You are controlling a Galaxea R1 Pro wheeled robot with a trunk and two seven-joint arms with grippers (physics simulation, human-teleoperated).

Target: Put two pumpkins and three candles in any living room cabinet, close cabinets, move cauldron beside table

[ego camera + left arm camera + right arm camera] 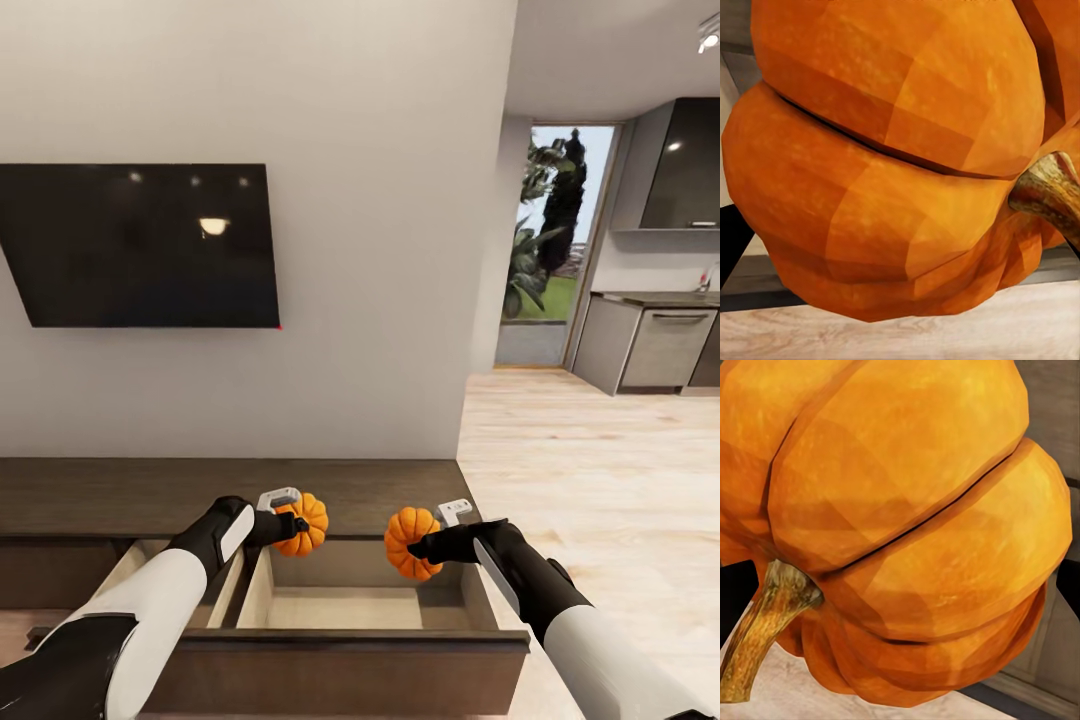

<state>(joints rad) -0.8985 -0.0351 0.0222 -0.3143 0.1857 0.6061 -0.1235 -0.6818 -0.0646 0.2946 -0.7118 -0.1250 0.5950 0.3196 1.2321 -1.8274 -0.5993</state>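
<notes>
Both arms reaching in from 6 o'clock: left gripper point(288, 522) clamped on one pumpkin point(306, 524), right gripper point(432, 545) on the other pumpkin point(408, 543), over the cabinet's open drawer point(345, 606). Stowing step; next, lower and release inside.

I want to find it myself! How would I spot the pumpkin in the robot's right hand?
Find the big black TV on the wall, then the long dark-brown cabinet under it with an open drawer. Two pumpkins hang over that drawer; yours is the right pumpkin, nearer the kitchen, pinched by the right end effector.
</notes>
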